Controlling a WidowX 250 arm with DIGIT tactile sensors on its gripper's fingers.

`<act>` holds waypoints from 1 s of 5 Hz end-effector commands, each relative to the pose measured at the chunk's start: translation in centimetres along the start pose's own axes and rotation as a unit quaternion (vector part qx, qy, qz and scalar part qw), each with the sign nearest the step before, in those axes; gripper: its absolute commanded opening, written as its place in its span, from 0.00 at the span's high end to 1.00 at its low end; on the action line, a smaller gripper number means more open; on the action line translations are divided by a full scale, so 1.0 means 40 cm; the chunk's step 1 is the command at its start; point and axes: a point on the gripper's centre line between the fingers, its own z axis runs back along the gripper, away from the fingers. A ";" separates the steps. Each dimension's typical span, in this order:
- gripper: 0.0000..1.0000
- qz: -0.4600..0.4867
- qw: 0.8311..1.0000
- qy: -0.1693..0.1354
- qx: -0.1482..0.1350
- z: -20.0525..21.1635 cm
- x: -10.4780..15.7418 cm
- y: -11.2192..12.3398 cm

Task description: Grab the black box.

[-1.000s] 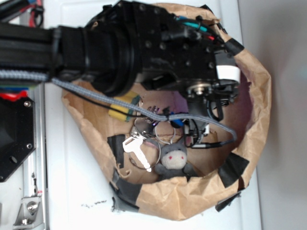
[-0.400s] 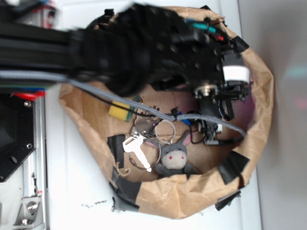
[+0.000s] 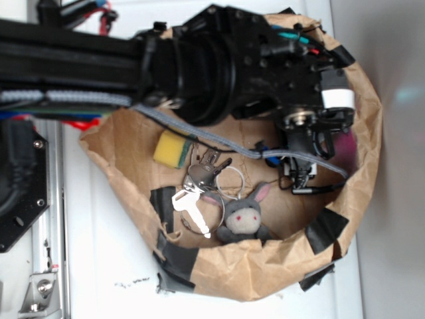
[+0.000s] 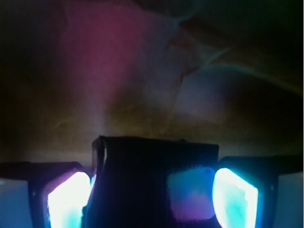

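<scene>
The arm (image 3: 199, 63) is reaching from the left over a crumpled brown paper bag (image 3: 362, 173) lying open on a white surface (image 3: 99, 266). The gripper (image 3: 302, 174) is pointing down inside the right part of the bag, close to the paper wall. In the wrist view, the gripper (image 4: 152, 199) is showing 2 glowing fingers (image 4: 69, 202) at the lower left and lower right, and the black box (image 4: 156, 185) is sitting between them, filling the gap; the left finger is lying right against the box side. The gripper is therefore clenching the box. The box is standing in front of the crumpled bag wall, which is lit pink and purple. In the exterior view the box is hidden behind the gripper. Also in the bag: a yellow sponge (image 3: 171, 149) at left, a bunch of keys (image 3: 199, 193) in the middle, and a grey plush donkey (image 3: 242, 216) beside the keys. Black tape patches (image 3: 325, 231) are sticking to the bag rim.
</scene>
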 end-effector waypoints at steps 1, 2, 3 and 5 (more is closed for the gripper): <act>0.00 0.007 1.000 0.001 0.008 -0.008 -0.012 0.023; 1.00 0.011 1.000 -0.001 0.005 0.000 -0.016 0.022; 1.00 0.008 1.000 -0.001 0.001 0.037 -0.019 0.021; 1.00 -0.027 0.993 0.021 -0.111 0.200 -0.049 0.011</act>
